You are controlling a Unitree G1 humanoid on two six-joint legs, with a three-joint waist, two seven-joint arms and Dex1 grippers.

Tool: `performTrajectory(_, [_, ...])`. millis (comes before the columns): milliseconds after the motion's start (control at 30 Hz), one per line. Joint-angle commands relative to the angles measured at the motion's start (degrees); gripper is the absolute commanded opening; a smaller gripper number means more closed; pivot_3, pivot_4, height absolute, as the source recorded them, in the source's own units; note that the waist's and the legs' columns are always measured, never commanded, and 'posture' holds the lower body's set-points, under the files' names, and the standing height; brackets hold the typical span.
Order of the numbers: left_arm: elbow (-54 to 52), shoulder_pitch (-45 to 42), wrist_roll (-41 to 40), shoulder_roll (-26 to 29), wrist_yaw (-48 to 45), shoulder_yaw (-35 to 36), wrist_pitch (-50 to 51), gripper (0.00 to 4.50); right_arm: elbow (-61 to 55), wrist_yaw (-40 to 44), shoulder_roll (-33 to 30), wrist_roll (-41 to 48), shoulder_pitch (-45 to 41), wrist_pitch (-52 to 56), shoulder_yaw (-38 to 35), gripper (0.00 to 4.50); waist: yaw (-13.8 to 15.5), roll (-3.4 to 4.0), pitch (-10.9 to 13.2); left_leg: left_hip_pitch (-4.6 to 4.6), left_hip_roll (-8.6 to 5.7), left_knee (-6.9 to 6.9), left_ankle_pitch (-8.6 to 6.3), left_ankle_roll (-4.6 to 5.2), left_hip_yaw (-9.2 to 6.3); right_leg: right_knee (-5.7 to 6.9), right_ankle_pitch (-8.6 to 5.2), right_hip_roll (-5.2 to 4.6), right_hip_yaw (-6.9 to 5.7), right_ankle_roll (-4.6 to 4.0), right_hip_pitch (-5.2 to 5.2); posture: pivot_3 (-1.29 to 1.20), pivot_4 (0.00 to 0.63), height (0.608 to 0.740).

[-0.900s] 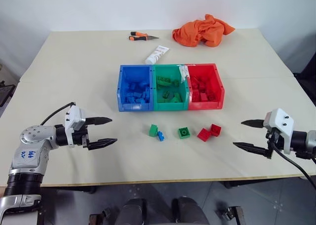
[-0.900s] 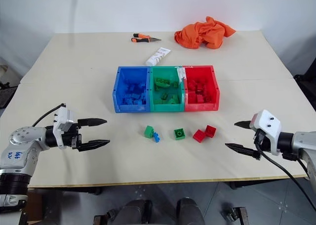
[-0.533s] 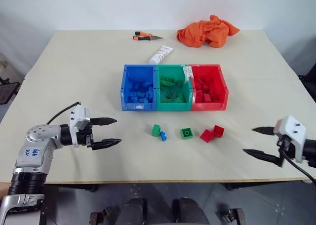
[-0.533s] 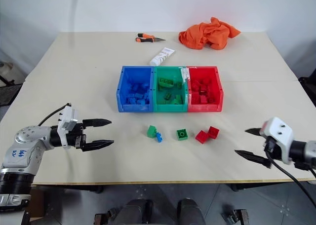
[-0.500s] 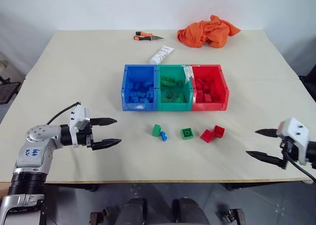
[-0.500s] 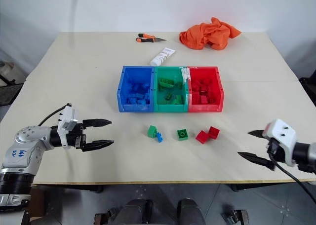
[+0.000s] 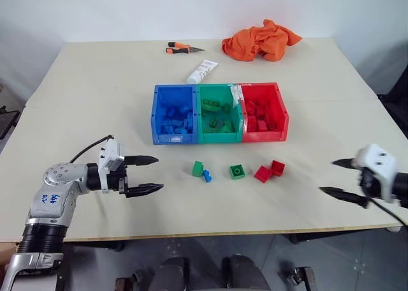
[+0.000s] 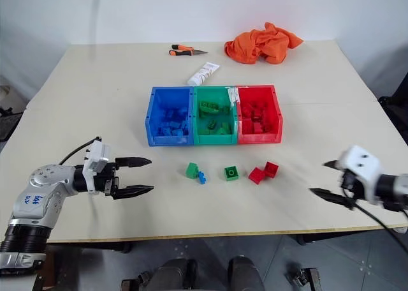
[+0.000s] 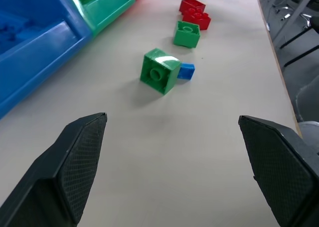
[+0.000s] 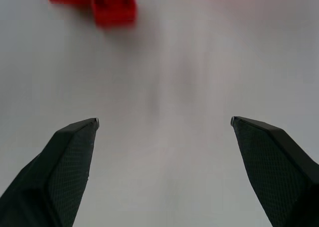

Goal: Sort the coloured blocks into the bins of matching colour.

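Three joined bins stand mid-table: blue, green and red, each with bricks inside. In front of them loose blocks lie in a row: a green brick touching a small blue brick, another green brick, and two red bricks side by side. My left gripper hovers open to the left of the row, pointing at the green brick. My right gripper is open near the table's right front, with a red brick ahead of it.
An orange cloth, orange-handled pliers and a white tube lie behind the bins. The table's front edge runs just below both grippers.
My left gripper has edged right, closer to the loose blocks. My right gripper has drawn back to the right, away from the red bricks. Both stay open.
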Motion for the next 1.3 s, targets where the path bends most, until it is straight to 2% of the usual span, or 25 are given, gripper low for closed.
performTrajectory(33, [-3.28, 1.36, -0.77, 0.23, 0.84, 0.94, -0.08, 4.50, 2.99, -0.46, 2.70, -1.48, -5.42, 0.31, 6.18, 4.43, 0.02, 0.02, 0.01, -0.03, -0.02, 0.00, 0.00, 0.00, 0.00, 0.01, 0.00, -0.01, 0.00, 0.00, -0.02, 0.00, 0.150, 0.740])
performTrajectory(200, [-6.40, 3.97, -1.53, 0.38, 2.15, 1.97, 0.66, 4.50, 10.41, -1.02, 7.49, -4.30, -13.10, -2.56, 12.58, 4.43, 0.26, 0.04, 0.03, -0.08, -0.04, 0.03, -0.03, 0.01, -0.03, -0.01, 0.00, -0.04, -0.02, 0.00, -0.04, 0.00, 0.150, 0.740])
performTrajectory(333, [-8.18, 5.55, -1.89, 0.38, 3.16, 2.80, 1.28, 4.50, 14.55, -1.10, 10.03, -5.46, -16.85, -4.42, 14.65, 4.43, 0.03, 0.05, 0.03, -0.07, -0.02, 0.04, -0.04, -0.01, -0.05, 0.00, 0.00, -0.03, -0.05, 0.00, -0.03, 0.00, 0.150, 0.740])
performTrajectory(433, [-9.20, 6.61, -2.21, 0.37, 3.75, 3.24, 1.59, 4.50, 14.88, -0.14, 10.89, -5.11, -17.18, -5.19, 15.14, 3.87, -0.09, 0.05, 0.02, -0.04, -0.01, 0.05, -0.03, -0.03, -0.08, 0.04, 0.00, -0.02, -0.07, 0.00, -0.02, 0.00, 0.150, 0.740])
performTrajectory(667, [-9.51, 7.39, -2.53, 0.57, 4.19, 3.70, 1.71, 4.50, 10.96, -1.51, 10.60, -3.85, -15.90, -5.34, 13.05, 1.53, -0.02, 0.05, 0.02, -0.03, -0.01, 0.12, -0.03, -0.03, -0.08, 0.10, 0.00, -0.02, -0.06, 0.00, 0.00, 0.00, 0.150, 0.740])
performTrajectory(700, [-9.39, 7.33, -2.51, 0.55, 4.22, 3.73, 1.70, 4.50, 9.25, -2.15, 10.44, -3.04, -16.03, -4.65, 11.96, 1.44, -0.03, 0.05, 0.03, -0.03, -0.01, 0.12, -0.03, -0.03, -0.08, 0.10, 0.00, -0.03, -0.06, 0.00, 0.00, 0.00, 0.150, 0.740])
performTrajectory(800, [-9.01, 7.06, -2.39, 0.37, 4.31, 3.59, 1.60, 4.50, 5.41, -4.30, 10.21, -1.49, -17.49, -2.01, 10.00, 1.44, -0.07, 0.13, 0.07, -0.05, -0.01, 0.11, -0.04, -0.04, -0.08, 0.10, 0.00, -0.02, -0.05, 0.00, -0.04, 0.00, 0.150, 0.740])
performTrajectory(933, [-8.25, 6.22, -2.11, -0.35, 4.50, 2.86, 1.23, 4.50, 4.21, -9.05, 12.62, 0.13, -25.35, 0.67, 8.24, 1.45, -0.35, 0.18, 0.10, -0.06, -0.01, 0.10, -0.04, -0.05, -0.05, 0.10, 0.00, -0.02, -0.03, 0.00, -0.07, 0.00, 0.150, 0.740])
performTrajectory(1100, [-7.43, 5.06, -1.73, -1.26, 4.87, 1.99, 1.06, 4.50, 17.06, -13.70, 17.52, -2.96, -37.02, -0.63, 10.45, 1.45, -0.16, 0.18, 0.11, -0.06, -0.02, 0.07, -0.04, -0.07, -0.09, 0.13, 0.00, -0.02, -0.07, 0.00, -0.10, 0.00, 0.150, 0.740])
performTrajectory(1200, [-7.38, 4.78, -1.64, -1.91, 5.09, 1.53, 0.85, 4.50, 27.37, -16.43, 19.89, -7.09, -42.05, -4.79, 12.78, 2.45, 0.01, 0.18, 0.11, -0.09, -0.05, 0.08, -0.05, -0.05, -0.09, 0.12, 0.00, -0.04, -0.09, 0.00, -0.11, 0.00, 0.150, 0.740])
performTrajectory(1300, [-7.49, 4.75, -1.61, -2.26, 5.24, 1.35, 0.71, 4.50, 32.36, -17.46, 20.78, -9.14, -43.91, -8.88, 13.57, 3.44, -0.03, 0.18, 0.11, -0.25, -0.05, 0.06, -0.06, -0.05, -0.11, 0.25, 0.00, -0.05, -0.14, 0.00, -0.23, 0.00, 0.150, 0.740])
